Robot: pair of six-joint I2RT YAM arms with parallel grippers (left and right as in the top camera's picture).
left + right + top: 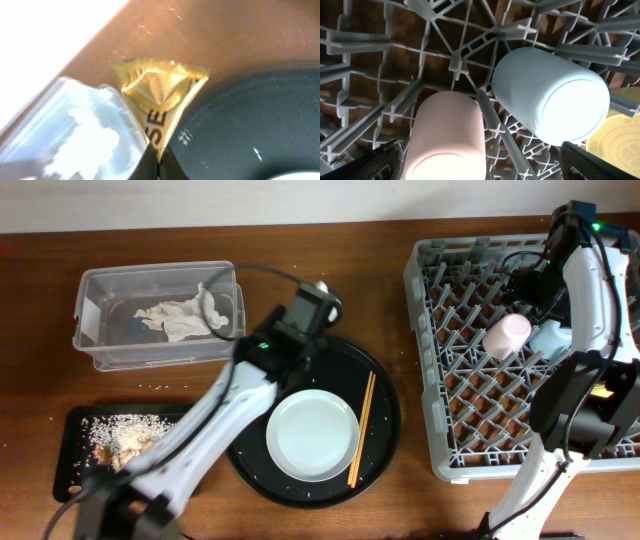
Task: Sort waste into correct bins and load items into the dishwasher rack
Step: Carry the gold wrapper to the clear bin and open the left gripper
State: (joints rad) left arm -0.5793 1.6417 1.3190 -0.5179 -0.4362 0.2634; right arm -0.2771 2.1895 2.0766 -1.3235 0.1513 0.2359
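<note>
Left wrist view, nearest first: the left claw (156, 162) is pinched together on the lowest tip of the crinkled gold-brown foil wrapper (160, 95), which fans out beyond it. Past the wrapper lie the rounded corner of the clear rectangular plastic tub (107, 92) on one side and the large round black tray (250, 115) on the other, with the brown wooden tabletop (200, 35) behind. Crumpled white tissue (95, 140) lies in the tub, so the wrapper probably belongs there. The hold is on a thin edge of slick foil. It could slide free early, and the light wrapper could catch the tub rim or drop onto the round tray. In the right wrist view, the right claw (485, 165) hangs with its fingers wide apart over the small pink cup (447, 135) and small light blue cup (550, 95), both lying in the grey pegged dishwasher rack (465, 55). Overhead, the pale grey round plate (312, 435) and thin wooden chopsticks (361, 428) wait on the round tray.
</note>
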